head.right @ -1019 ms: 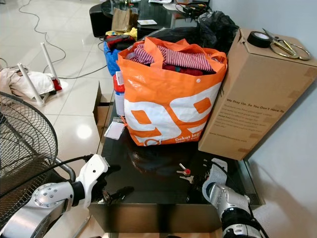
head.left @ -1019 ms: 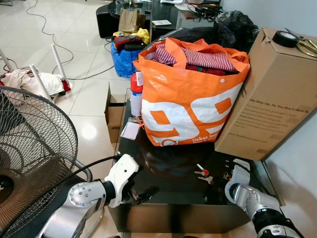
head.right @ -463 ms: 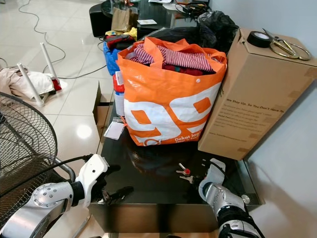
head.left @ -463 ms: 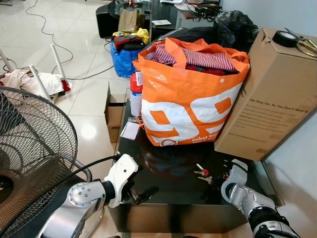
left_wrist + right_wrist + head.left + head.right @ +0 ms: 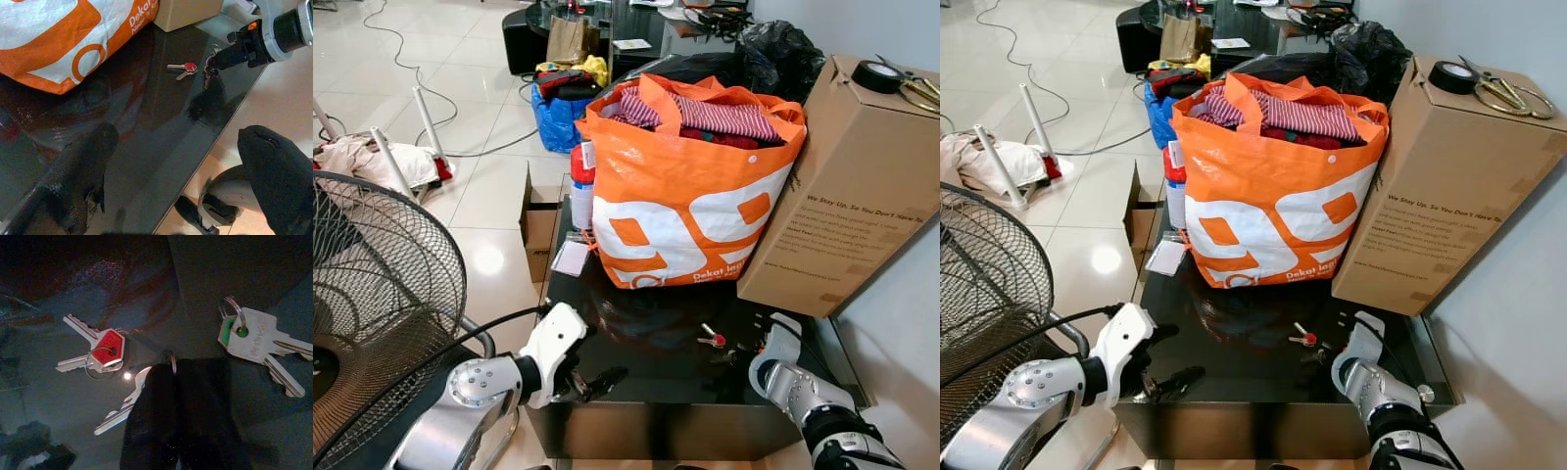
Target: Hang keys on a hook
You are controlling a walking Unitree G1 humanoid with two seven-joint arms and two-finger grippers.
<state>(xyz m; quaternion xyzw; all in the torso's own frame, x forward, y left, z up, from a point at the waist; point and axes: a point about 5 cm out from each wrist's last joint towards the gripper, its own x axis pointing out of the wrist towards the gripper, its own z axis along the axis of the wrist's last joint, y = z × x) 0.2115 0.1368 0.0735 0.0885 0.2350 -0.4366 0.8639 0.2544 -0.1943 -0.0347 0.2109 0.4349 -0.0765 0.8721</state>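
Note:
A pair of keys with a red head point(image 5: 100, 351) lies on the black glass table point(image 5: 651, 387), in front of the orange bag. Just beside it, my right gripper point(image 5: 173, 382) is shut on the ring of a silver key set point(image 5: 122, 410) that still rests on the glass. From the head, that gripper point(image 5: 744, 354) sits at the table's front right. A third set with a green tag point(image 5: 254, 340) lies close by. My left gripper point(image 5: 178, 134) hovers open over the table's front left edge, well short of the keys.
An orange shopping bag point(image 5: 685, 196) full of clothes and a large cardboard box point(image 5: 852, 186) fill the back of the table. A spray can point(image 5: 582, 186) stands left of the bag. A floor fan point(image 5: 372, 313) is close on my left. Clutter covers the floor beyond.
My right gripper has closed on the silver set's ring. The left arm has stayed put.

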